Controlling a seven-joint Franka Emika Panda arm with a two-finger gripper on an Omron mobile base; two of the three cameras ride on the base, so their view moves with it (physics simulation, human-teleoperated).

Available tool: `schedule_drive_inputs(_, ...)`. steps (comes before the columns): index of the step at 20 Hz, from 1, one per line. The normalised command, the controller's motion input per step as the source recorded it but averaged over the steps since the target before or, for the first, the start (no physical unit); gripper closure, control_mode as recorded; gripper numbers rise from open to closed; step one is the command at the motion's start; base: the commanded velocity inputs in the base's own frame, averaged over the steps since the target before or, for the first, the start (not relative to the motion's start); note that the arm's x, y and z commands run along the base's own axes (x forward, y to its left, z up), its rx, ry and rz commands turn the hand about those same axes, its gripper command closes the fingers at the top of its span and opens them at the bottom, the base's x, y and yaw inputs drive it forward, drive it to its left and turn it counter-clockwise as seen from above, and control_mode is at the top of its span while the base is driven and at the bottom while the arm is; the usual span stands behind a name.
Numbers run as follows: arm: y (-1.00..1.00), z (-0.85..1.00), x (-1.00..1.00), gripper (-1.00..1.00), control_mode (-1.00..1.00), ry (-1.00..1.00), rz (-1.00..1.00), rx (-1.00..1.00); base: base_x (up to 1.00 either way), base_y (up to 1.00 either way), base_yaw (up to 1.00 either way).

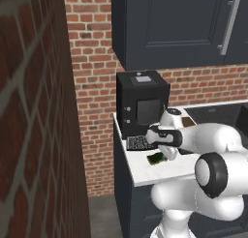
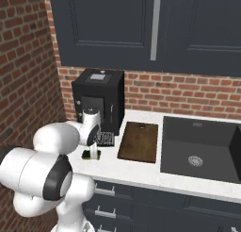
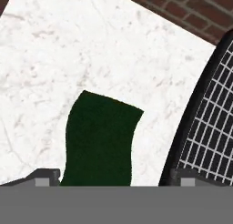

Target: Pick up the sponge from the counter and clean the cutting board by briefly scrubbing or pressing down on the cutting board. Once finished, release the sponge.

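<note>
Tight left end, open middle
Black machine point(image 2: 100, 96) and tray point(image 2: 105, 139) crowd the tabletop's point(image 2: 141, 172) back-left corner; its front edge lies bare.

Flat, even illumination is applied throughout; no single light source can be located. Cast shadows are nearly absent, and only a faint darkening is seen under the upper cabinets point(image 2: 155, 28). No glare is present on the counter point(image 2: 141, 172); soft shading alone is shown on the white arm point(image 1: 213, 140). All frames are rendered at low resolution, with pixelated, jagged edges. The near brick wall point(image 1: 34, 111) is enlarged and smeared. No lens distortion is observed at the edges.
</note>
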Motion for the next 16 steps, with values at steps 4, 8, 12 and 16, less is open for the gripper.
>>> schedule_drive_inputs(4,0.00,0.91,-0.65,-1.00,-1.00,-0.07,0.09,0.11,0.00,0.00,0.00)
schedule_drive_inputs(8,0.00,0.83,-1.00,-1.00,-1.00,-0.15,0.06,0.15,0.00,0.00,0.00)
schedule_drive_inputs(12,0.00,0.85,-0.97,-1.00,-1.00,-0.12,0.06,0.09,0.00,0.00,0.00)
schedule_drive_inputs(16,0.00,0.99,-0.72,-1.00,-1.00,-0.06,0.00,0.01,0.00,0.00,0.00)
